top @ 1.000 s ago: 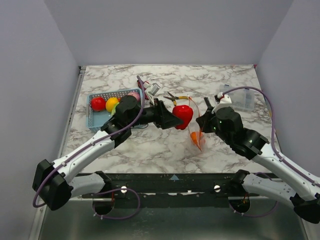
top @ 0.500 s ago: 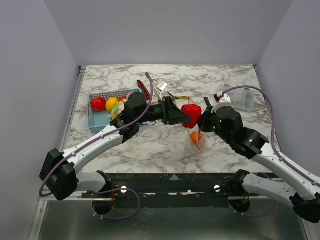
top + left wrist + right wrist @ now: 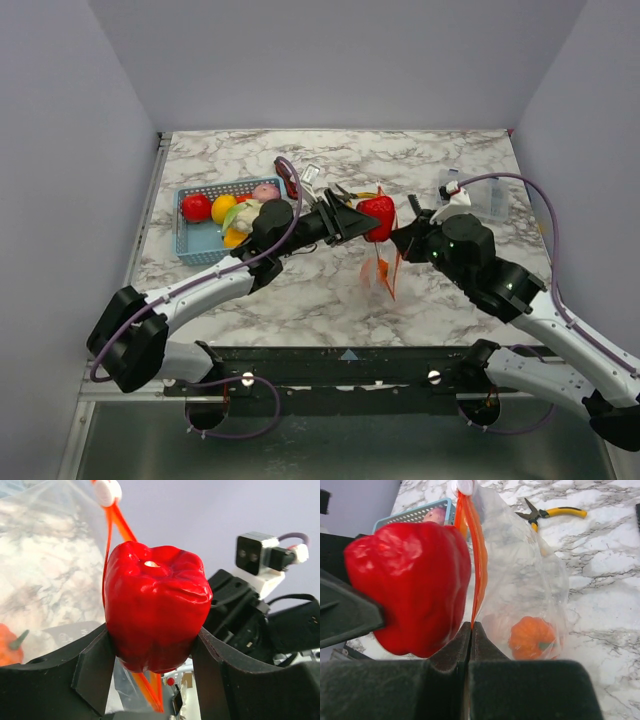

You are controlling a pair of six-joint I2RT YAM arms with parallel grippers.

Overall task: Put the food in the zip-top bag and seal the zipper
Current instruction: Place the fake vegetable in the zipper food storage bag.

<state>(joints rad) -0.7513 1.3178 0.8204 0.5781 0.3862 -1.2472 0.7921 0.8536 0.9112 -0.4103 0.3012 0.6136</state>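
Because the red pepper (image 3: 155,610) fills the middle of the left wrist view, much behind it is hidden: the left gripper (image 3: 152,665) clamps it low on both sides, and only the inner faces of its two fingers (image 3: 95,667) show. The zipper (image 3: 112,525) runs down from a white slider (image 3: 107,491) and passes behind the pepper, so I cannot tell whether the pepper sits inside the mouth of the zip-top bag (image 3: 530,580) or just beside it. In the right wrist view the right gripper (image 3: 471,640) is closed tight on the zipper, its jaws pressed together with the orange-red strip pinched between them, and the bag hangs from that grip. An orange toy vegetable (image 3: 532,637) lies low inside the bag, softened by the crinkled plastic; whether the bag's bottom touches the desk (image 3: 300,290) is unclear. Yellow-handled pliers (image 3: 555,513) lie on the marble beyond the bag. From above, the blue basket (image 3: 190,245) near the left edge holds a red piece (image 3: 197,207), a yellow piece (image 3: 224,208), a pink piece (image 3: 266,191) and a cauliflower (image 3: 245,215), partly covered by the left arm. A clear box (image 3: 490,195) stands at the far right, partly covered by the right arm's cable.
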